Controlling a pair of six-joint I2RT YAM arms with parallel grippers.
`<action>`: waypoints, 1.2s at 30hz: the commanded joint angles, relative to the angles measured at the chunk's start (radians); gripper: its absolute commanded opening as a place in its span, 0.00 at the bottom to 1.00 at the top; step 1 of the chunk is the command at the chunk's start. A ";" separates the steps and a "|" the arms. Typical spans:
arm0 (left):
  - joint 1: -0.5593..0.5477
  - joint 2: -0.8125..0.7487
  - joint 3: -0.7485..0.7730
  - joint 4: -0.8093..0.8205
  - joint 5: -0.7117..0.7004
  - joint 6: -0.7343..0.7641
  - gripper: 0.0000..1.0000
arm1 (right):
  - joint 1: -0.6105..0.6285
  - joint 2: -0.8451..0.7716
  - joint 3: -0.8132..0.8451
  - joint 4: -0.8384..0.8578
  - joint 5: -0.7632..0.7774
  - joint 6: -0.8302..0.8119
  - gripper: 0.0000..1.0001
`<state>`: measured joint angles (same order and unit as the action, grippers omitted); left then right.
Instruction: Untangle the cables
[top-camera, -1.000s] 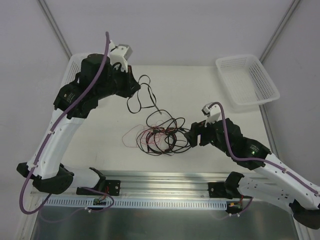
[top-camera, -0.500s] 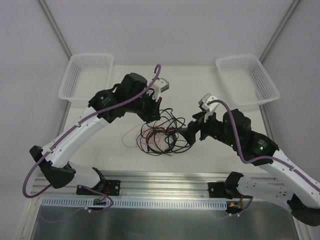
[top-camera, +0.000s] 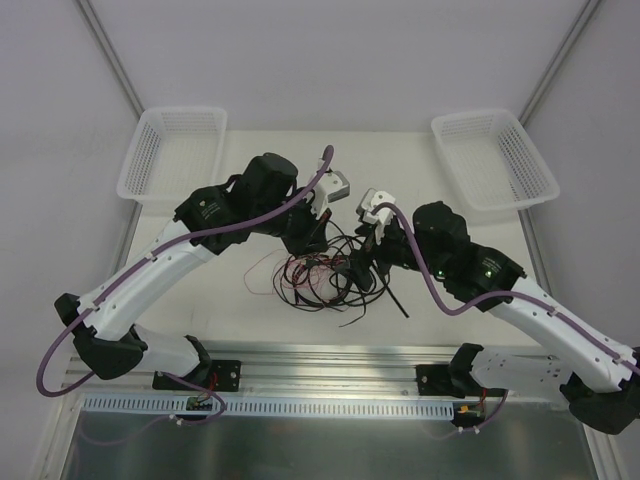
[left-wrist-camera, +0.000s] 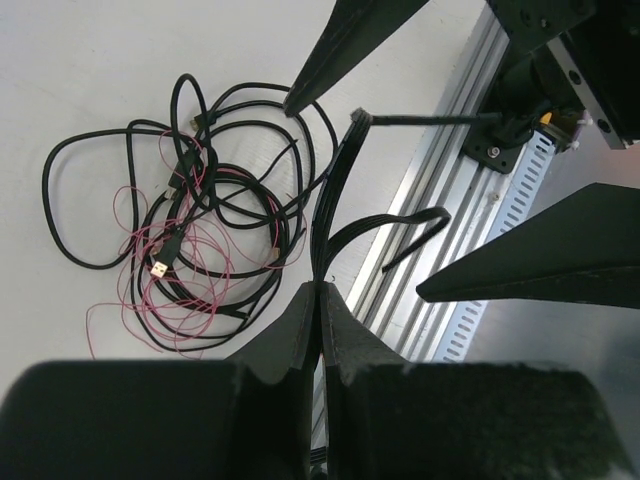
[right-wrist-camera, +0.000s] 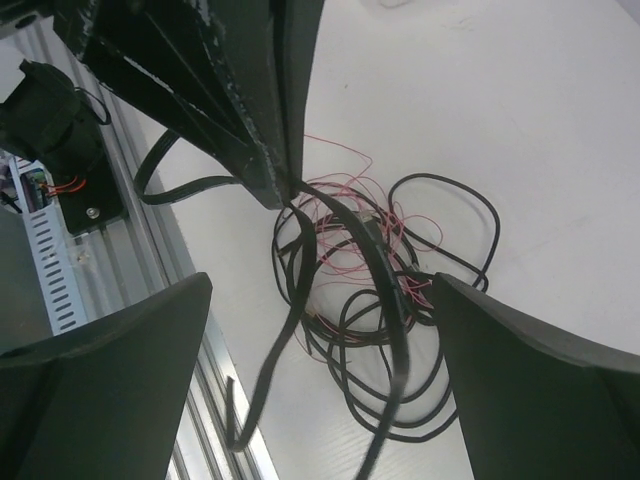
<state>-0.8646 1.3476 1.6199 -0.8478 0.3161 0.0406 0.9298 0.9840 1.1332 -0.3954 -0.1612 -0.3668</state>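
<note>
At centre frame: a lift-and-separate step, one black cord already parted.
From the left: a white plastic mesh basket (top-camera: 170, 150) in the upper left corner, then the left gripper (left-wrist-camera: 320, 290), fingers pressed together on one black cord (left-wrist-camera: 335, 180) hanging free above the tangle of thin black cords and fine pink wires (top-camera: 310, 272) on the white tabletop (top-camera: 400, 170) at centre. Just right, the right gripper (right-wrist-camera: 320, 290) hangs over it, fingers spread wide, holding nothing; a second white mesh basket (top-camera: 495, 160) sits upper right. The separating pull looks done — next the right gripper should close on the cord the left one holds and take it over.
</note>
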 joint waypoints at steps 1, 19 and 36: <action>-0.007 -0.034 0.006 0.023 0.047 0.027 0.00 | -0.003 0.022 0.033 0.044 -0.113 -0.028 0.97; -0.007 -0.042 -0.028 0.108 0.092 -0.013 0.00 | -0.025 0.009 -0.093 0.151 0.002 0.074 0.01; 0.108 -0.275 -0.330 0.308 -0.334 -0.205 0.99 | -0.334 0.050 0.065 -0.071 0.463 0.129 0.01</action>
<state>-0.8146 1.1648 1.3605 -0.6270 0.1005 -0.0937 0.6823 1.0130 1.0832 -0.4107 0.0937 -0.2687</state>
